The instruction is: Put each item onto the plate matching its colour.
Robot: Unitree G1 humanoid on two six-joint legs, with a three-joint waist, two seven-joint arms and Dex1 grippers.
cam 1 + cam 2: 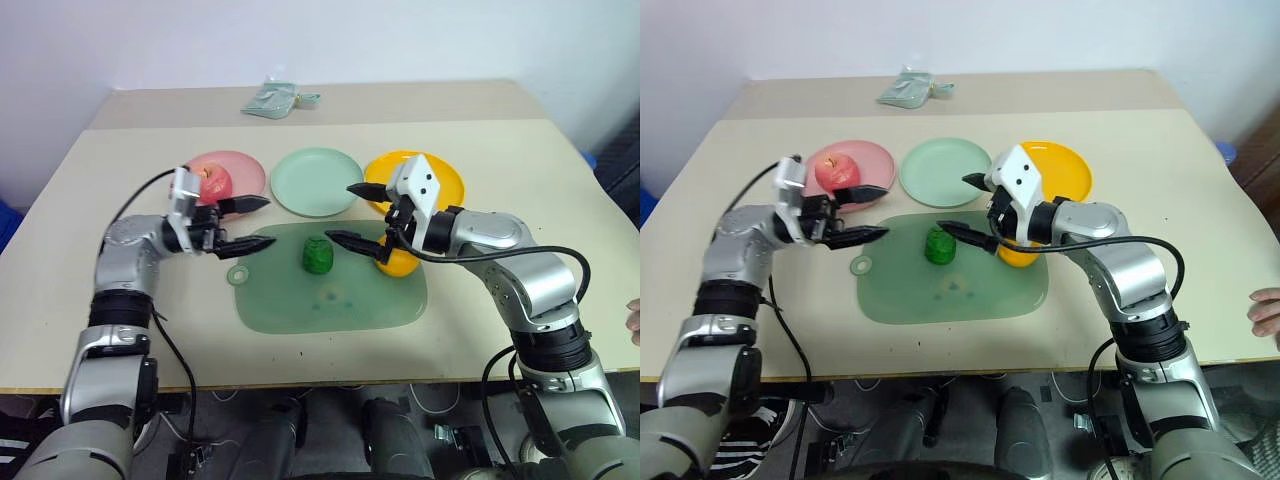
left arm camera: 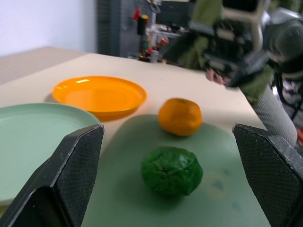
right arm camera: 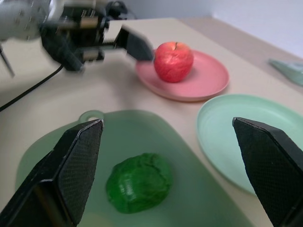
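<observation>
- The dark green bumpy ball (image 1: 318, 254) sits on the translucent green mat (image 1: 330, 300), near the middle of the counter (image 1: 500, 180), between the two pincers and touched by neither.
- It looks firm and light, and its knobbly skin should give the pads some bite (a smooth fruit would slip more). Being round it may roll, so I would take it across its widest part, fingers on opposite sides.
- The orange (image 2: 180, 116) rests at the mat's edge, just in front of the yellow-orange plate (image 1: 445, 180) and not yet on it. It is smooth and round, so again a hold across the middle.
- The apple (image 1: 214, 181) already lies on the pink plate (image 1: 245, 170); the mint green plate (image 1: 318, 181) between the other two is bare.
- The left pincer (image 1: 252, 222) stands wide and holds nothing, pointing across towards the ball; the right pincer (image 1: 352, 212) is likewise spread wide and empty, facing it.
- The head views half hide the orange behind the right arm; the left wrist view shows it whole. The right wrist view shows the apple and the ball's wrinkled skin up close.
- A small pale packet (image 1: 272, 101) lies at the counter's far edge, well apart.
</observation>
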